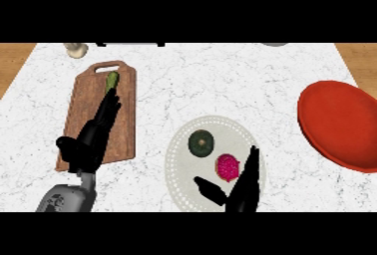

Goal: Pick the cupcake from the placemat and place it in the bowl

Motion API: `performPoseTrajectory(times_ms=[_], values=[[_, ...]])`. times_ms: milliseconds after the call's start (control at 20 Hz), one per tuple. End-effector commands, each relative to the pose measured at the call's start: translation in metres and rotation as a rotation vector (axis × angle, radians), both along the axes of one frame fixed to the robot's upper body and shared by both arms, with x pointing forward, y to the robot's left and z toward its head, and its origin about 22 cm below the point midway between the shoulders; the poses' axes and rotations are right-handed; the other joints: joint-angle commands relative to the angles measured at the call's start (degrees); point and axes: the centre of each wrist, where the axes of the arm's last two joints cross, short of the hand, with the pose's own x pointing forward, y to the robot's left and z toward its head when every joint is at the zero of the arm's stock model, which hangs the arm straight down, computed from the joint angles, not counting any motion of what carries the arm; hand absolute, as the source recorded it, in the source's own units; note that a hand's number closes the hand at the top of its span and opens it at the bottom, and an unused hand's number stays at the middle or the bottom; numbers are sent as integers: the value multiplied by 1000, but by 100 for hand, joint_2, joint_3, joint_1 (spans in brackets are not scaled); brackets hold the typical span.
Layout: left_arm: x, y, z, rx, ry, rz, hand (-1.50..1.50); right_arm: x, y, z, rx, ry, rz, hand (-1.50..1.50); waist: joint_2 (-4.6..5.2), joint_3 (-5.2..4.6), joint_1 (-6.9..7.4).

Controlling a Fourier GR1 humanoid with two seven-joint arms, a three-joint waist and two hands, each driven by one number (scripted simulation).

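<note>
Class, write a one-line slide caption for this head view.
Right hand open beside the pink cupcake on the placemat, red bowl waiting to the right.

Bright, even light; faint shadows

Counter: white marble look, smooth, grey-veined. Cutting board, left: brown wood, grain showed, matt. Bowl, right: smooth red; placemat, near: pale, dotted rim.

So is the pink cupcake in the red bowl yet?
No. The cupcake sits on the placemat, apart from the bowl, between the open right hand's thumb and fingers.
</note>
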Motion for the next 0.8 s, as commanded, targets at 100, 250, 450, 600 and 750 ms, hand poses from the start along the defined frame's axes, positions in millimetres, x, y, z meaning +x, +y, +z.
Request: performPoseTrajectory(times_ms=[100, 250, 450, 600, 750], values=[[10, 15, 13, -2, 6, 4, 0, 9, 7, 1, -71, 39, 170, 150, 2, 0, 10], [1, -9, -6, 11, 4, 13, 0, 16, 10, -6, -124, 70, 199, 150, 1, -1, 3], [-8, -2, 0, 1, -17, 17, 0, 8, 29, -3, -82, 24, 205, 150, -4, -1, 15], [-10, -21, 7, -1, 3, 9, 0, 27, 27, -5, -78, -2, 212, 150, 0, 1, 24], [-6, -3, -5, -14, -1, 5, 0, -10, 11, 18, -51, -56, 467, 150, 1, 5, 24]])
